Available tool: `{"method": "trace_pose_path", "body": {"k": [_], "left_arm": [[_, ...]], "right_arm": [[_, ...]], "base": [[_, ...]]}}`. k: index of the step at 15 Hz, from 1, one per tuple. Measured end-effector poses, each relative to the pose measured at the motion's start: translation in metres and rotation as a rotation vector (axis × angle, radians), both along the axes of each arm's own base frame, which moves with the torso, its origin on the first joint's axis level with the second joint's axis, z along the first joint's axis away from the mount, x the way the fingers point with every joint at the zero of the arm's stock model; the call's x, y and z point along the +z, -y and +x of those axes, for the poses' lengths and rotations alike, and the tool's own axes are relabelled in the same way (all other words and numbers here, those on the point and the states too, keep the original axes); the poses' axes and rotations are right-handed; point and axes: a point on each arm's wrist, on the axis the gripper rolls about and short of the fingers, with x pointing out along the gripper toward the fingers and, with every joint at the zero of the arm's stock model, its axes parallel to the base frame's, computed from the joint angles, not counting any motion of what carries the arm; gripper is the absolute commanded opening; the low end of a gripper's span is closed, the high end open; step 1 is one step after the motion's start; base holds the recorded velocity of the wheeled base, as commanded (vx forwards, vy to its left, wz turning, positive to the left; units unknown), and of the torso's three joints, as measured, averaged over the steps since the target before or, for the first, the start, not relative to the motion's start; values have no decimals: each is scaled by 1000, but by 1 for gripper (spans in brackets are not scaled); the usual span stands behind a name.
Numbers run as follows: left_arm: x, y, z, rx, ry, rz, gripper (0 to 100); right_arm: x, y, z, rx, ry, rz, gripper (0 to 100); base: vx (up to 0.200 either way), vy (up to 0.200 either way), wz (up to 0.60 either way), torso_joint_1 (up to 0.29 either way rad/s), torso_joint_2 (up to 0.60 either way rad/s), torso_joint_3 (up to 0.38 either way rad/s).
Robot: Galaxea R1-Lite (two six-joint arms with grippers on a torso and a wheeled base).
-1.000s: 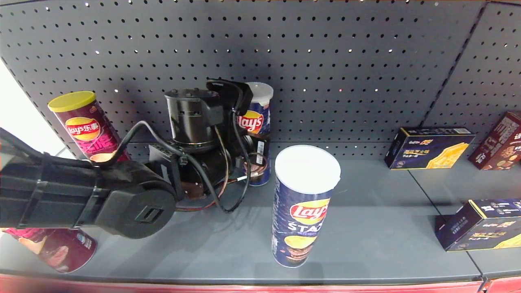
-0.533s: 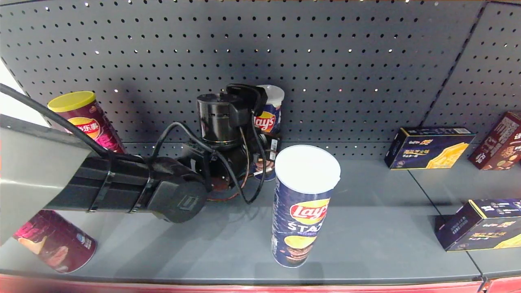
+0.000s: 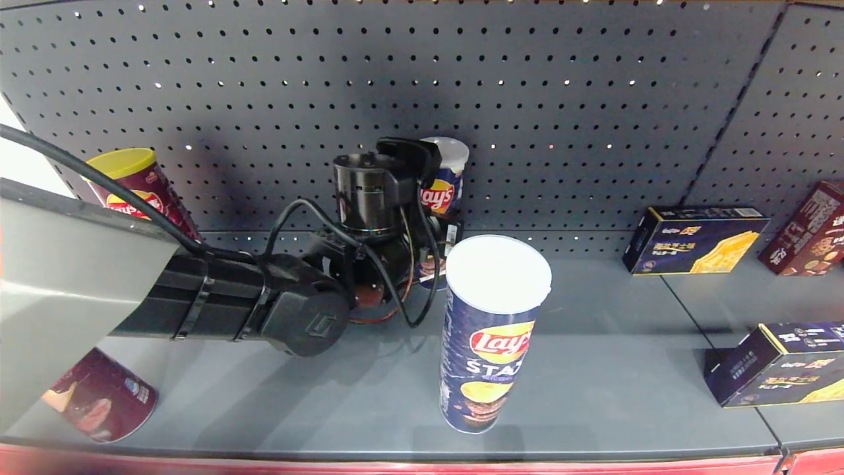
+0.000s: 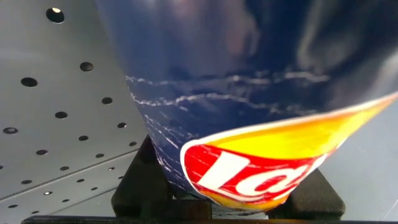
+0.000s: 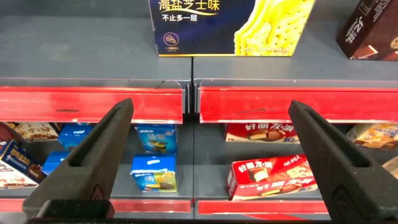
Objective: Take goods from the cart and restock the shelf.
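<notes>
My left gripper (image 3: pixel 427 254) is shut on a blue chips can (image 3: pixel 443 191) with a white lid, held close against the pegboard at the back of the grey shelf (image 3: pixel 613 369). In the left wrist view the can (image 4: pixel 249 93) sits between the two dark fingers (image 4: pixel 144 186); I cannot tell whether its base touches the shelf. A second blue can (image 3: pixel 493 330) stands upright nearer the front, just right of my left arm. My right gripper (image 5: pixel 211 165) is open and holds nothing, facing lower shelves with red rails.
A maroon can with a yellow lid (image 3: pixel 135 188) stands at the back left, and another maroon can (image 3: pixel 99 396) stands at the front left. Dark blue boxes (image 3: pixel 695 239) (image 3: pixel 778 363) and a brown box (image 3: pixel 814 227) sit on the right. Snack boxes (image 5: pixel 264 177) fill the lower shelves.
My left arm has carried the blue can to the right and deeper toward the pegboard. The front blue can and the boxes have stayed put.
</notes>
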Motion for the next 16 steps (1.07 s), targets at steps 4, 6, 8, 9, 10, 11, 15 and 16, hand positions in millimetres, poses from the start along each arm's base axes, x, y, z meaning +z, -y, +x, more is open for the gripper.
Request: {"method": "trace_pose_path", "body": {"k": [4,6,8,9,10,11,15,16], "left_arm": [[1,1,1,-1,1,-1,0],[4,2,1,-2,7,-4,0],[10,2,1,-4,20,-14,0],[12,2,1,-4,25,-18,0],[14,2,0,-5,28,-21,0],[15,2,-1,-7,31,-23,0],[16,5,-7,-18,27,-31,0],[16,6,-8,-23,25,-31,0]], "right_arm": [[0,0,0,-1,0,0,100],[0,0,0,0,0,0,100],[0,0,0,0,0,0,100],[0,0,0,0,0,0,100],[0,0,0,0,0,0,100],[0,0,0,0,0,0,100],[0,0,0,0,0,0,100],[0,0,0,-1,0,0,100]], "base": [[0,0,0,0,0,0],[0,0,0,0,0,0],[0,0,0,0,0,0],[0,0,0,0,0,0],[0,0,0,0,0,0],[0,0,0,0,0,0],[0,0,0,0,0,0],[0,0,0,0,0,0]]}}
